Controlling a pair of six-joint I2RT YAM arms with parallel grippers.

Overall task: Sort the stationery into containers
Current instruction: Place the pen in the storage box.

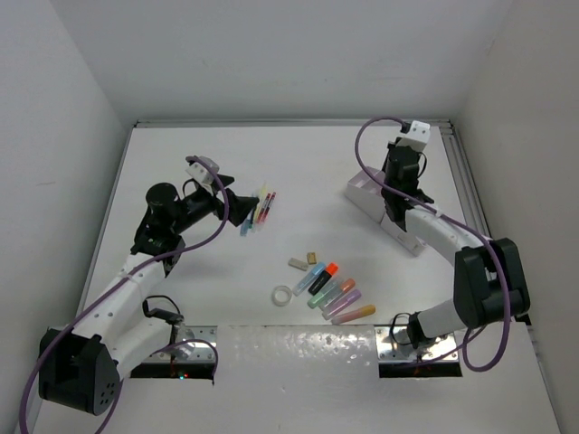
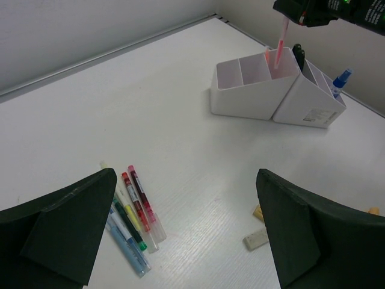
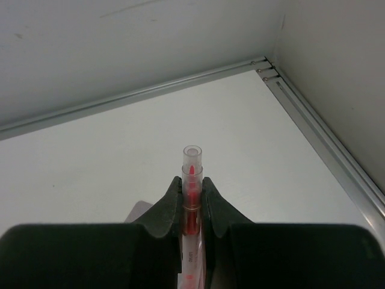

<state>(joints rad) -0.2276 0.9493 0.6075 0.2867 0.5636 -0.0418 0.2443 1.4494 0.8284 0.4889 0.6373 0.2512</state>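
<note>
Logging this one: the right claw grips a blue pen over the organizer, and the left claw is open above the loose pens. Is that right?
Not quite: the pen in the right claw is red, not blue. The right wrist view shows red ink inside its clear barrel. The rest holds: it is over the organizer, and the left claw is open above the loose pens.

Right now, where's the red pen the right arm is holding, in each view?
Top external: not discernible; the right arm covers it above the organizer.
Left wrist: red pen at top right, hanging over the organizer.
Right wrist: bottom centre, red pen clamped in the right gripper.
Shared landmark: the table's far right corner.
</note>
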